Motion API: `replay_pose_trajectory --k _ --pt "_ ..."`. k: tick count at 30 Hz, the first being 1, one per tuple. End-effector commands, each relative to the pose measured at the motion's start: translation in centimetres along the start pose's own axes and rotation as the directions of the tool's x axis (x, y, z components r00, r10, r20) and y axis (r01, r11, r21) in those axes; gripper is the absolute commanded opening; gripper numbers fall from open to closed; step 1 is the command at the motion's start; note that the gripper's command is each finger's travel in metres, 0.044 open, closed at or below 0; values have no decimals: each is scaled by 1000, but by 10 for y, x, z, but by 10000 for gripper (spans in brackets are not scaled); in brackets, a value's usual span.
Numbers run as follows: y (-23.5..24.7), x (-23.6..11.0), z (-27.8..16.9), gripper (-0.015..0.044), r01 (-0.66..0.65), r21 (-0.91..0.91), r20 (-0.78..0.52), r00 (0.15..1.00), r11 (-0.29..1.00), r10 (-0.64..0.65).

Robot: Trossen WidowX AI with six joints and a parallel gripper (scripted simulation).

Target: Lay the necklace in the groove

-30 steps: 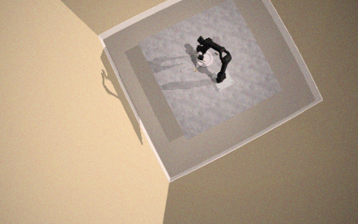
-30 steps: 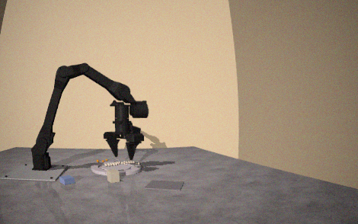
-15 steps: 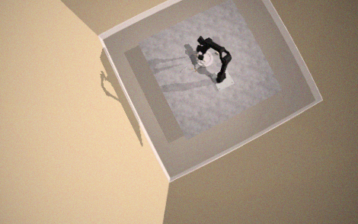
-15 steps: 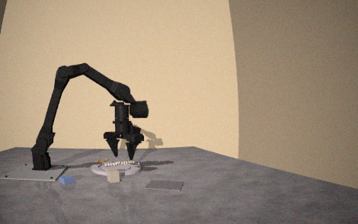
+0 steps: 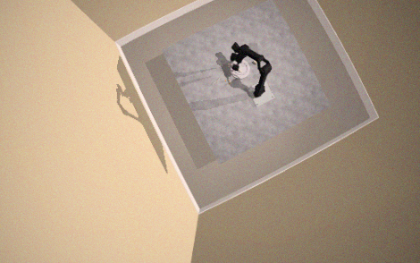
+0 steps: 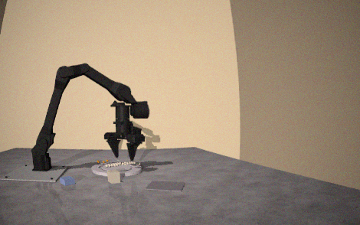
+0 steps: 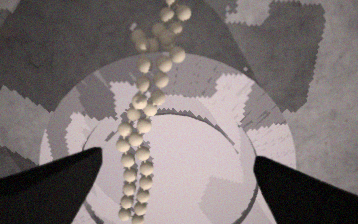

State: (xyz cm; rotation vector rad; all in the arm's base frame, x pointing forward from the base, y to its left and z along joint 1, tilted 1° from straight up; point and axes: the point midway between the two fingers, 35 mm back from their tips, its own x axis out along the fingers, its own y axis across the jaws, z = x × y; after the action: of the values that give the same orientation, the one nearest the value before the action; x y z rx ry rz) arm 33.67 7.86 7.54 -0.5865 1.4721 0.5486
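Across the round bead board [image 7: 280, 135], the pearl bead necklace [image 7: 140, 130] is lying doubled in two cream strands, apparently straddling the groove rather than following it. The pincer [image 6: 122, 150] is hovering above it, spread wide and gripping nothing.

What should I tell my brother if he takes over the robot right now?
Gripper: open, holding nothing, hanging just above the board.
Necklace: lies doubled in a straight line across the board, over its raised middle, with one end bunched past the rim.
Nearby: a blue block, a tan block and a flat grey pad on the table; some small orange bits behind the board.
Done: the necklace is on the board.
Left: it does not follow the round groove, so it likely needs picking up and laying around the ring.
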Motion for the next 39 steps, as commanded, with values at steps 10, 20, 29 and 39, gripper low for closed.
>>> replay_pose_trajectory --k 10,20,29,39 --pt "0 0 0 440 0 -2 -1 1000 1000 0" --pt "0 0 0 440 0 -2 -1 1000 1000 0" --pt "12 -8 -31 282 -2 -208 -4 1000 978 1" --pt "28 -12 -69 120 -6 -447 -8 1000 894 2"
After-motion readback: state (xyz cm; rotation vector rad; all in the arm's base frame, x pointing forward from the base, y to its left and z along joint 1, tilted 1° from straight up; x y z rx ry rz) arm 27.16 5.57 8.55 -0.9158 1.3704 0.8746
